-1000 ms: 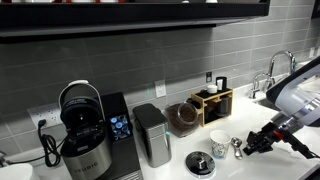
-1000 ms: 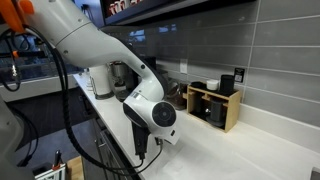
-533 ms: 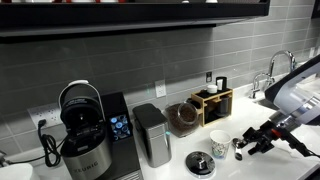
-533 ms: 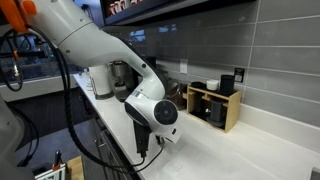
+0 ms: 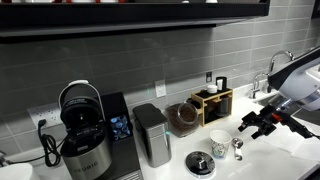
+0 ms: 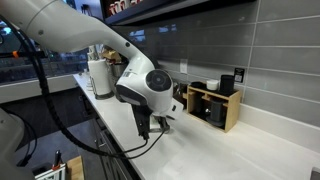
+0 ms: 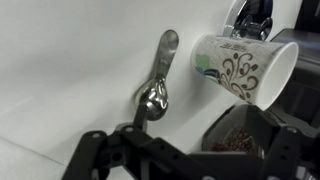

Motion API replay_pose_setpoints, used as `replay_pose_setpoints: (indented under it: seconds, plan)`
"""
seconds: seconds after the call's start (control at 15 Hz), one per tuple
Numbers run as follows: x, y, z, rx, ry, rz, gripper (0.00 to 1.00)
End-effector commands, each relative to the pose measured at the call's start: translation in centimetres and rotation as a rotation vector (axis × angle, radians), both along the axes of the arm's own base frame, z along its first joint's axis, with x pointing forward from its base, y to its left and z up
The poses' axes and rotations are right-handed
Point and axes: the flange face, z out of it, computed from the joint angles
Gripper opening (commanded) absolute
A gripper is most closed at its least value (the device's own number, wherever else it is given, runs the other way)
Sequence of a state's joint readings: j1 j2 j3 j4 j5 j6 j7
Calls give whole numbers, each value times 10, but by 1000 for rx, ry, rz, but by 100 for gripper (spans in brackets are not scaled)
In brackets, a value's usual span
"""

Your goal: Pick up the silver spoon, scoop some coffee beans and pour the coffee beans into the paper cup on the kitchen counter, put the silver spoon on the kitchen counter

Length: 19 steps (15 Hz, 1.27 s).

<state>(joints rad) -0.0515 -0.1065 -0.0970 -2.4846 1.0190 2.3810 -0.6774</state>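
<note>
Flanking paper cup (image 5: 218,143), silver spoon (image 5: 237,148), black disc (image 5: 200,163)

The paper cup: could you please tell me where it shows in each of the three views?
In an exterior view: paper cup lower right of centre, in front of the coffee beans.
In an exterior view: partly visible near the centre, just behind the gripper.
Wrist view: paper cup upper right, beside the silver spoon.
Shared landmark: wooden rack in both exterior views.

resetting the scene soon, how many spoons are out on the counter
1. The silver spoon lies on the kitchen counter beside the paper cup, not held. The arm covers part of the counter, so another could be hidden.
</note>
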Motion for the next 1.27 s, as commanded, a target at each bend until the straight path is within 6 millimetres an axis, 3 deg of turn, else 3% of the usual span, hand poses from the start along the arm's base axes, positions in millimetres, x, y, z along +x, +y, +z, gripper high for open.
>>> replay_pose_setpoints:
  seconds: [0.0,0.47,1.0,1.2]
  plan:
    - [-16,20,44,-103,-13,21,100]
    - [-22,62,110,-320,6,83,100]
    - [-25,94,131,-444,30,61,100]
    - [-20,92,130,-433,8,66,100]
